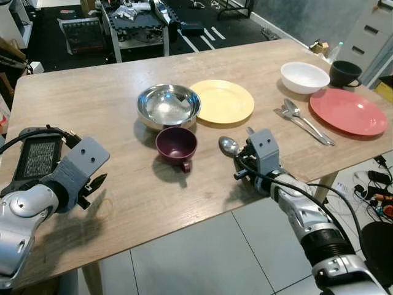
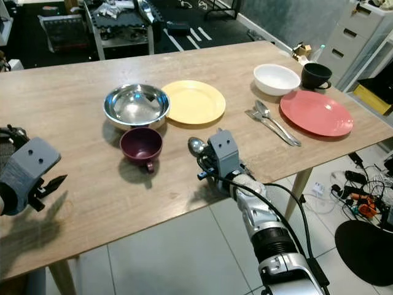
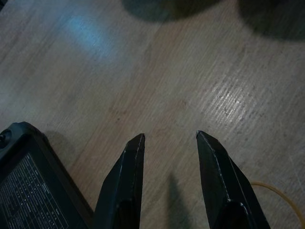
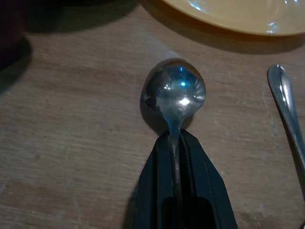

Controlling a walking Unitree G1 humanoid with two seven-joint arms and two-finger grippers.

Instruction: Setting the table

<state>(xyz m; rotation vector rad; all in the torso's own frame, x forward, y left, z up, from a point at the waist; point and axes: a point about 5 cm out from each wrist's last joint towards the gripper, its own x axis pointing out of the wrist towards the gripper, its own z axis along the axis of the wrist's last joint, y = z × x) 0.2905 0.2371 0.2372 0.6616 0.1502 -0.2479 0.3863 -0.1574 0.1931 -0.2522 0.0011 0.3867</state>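
My right gripper [image 4: 174,137] is shut on the handle of a steel spoon [image 4: 175,91]. The spoon's bowl [image 1: 228,145] rests low over the wooden table [image 1: 110,123], just right of a maroon cup [image 1: 176,145] and in front of a yellow plate [image 1: 224,101]. A steel bowl [image 1: 168,104] sits left of that plate. Beside the held spoon lies the handle of a second utensil [image 4: 286,105]. My left gripper [image 3: 169,136] hovers open over bare wood at the near left [image 1: 98,183], holding nothing.
At the far right stand a white bowl [image 1: 304,77], a black cup [image 1: 345,73] and a red plate [image 1: 348,110], with a spoon and fork [image 1: 304,120] to the plate's left. A black device [image 1: 37,157] lies by my left arm. Cables [image 1: 374,184] trail on the floor.
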